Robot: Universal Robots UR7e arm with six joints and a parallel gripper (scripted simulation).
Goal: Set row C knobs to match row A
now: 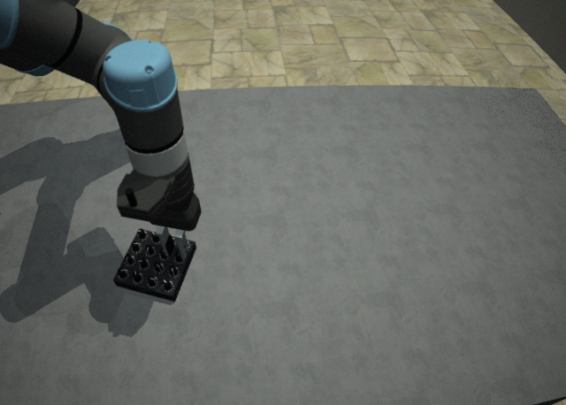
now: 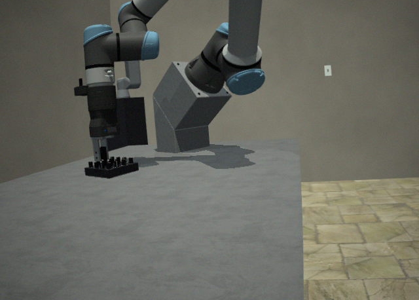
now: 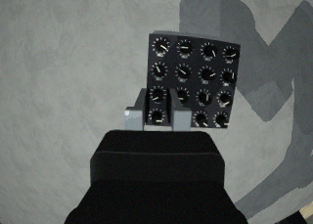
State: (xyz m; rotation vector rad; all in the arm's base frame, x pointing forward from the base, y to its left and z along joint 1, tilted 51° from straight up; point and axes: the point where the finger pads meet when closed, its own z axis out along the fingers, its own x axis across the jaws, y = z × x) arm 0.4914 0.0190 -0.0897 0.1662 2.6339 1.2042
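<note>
The gripper (image 1: 175,257) (image 2: 101,160) (image 3: 157,99) points straight down, its fingers partway apart and closed on nothing that I can see. From the wrist, their tips flank C1 (image 3: 157,94), with a gap showing on both sides of the knob; I can't tell whether they reach down to its height. D1 (image 3: 156,116) shows between the fingers too, nearer the gripper's body, and the right-hand finger in that view partly covers C2 (image 3: 182,96).

C1's line runs left and a little frontward, while A1's (image 3: 160,46) slants right and frontward, so those two don't match. The printed names are too small to read.

The box (image 1: 145,293) (image 2: 123,171) (image 3: 170,60) sits flat on the worktop (image 1: 342,255) (image 2: 186,222). From the exterior side it stands near the left edge and well apart from the right one; from the top it is far from the far right corner, its sides turned askew to the far edge.

Above the gripper, the arm (image 1: 150,126) (image 2: 130,46) bends back to a grey pedestal (image 2: 169,111) by the worktop's far edge in the exterior view. Behind hangs a small white switch (image 2: 327,70) on the wall (image 2: 368,120), and stone tiles (image 1: 310,35) (image 2: 355,256) cover the floor beyond the edges.
</note>
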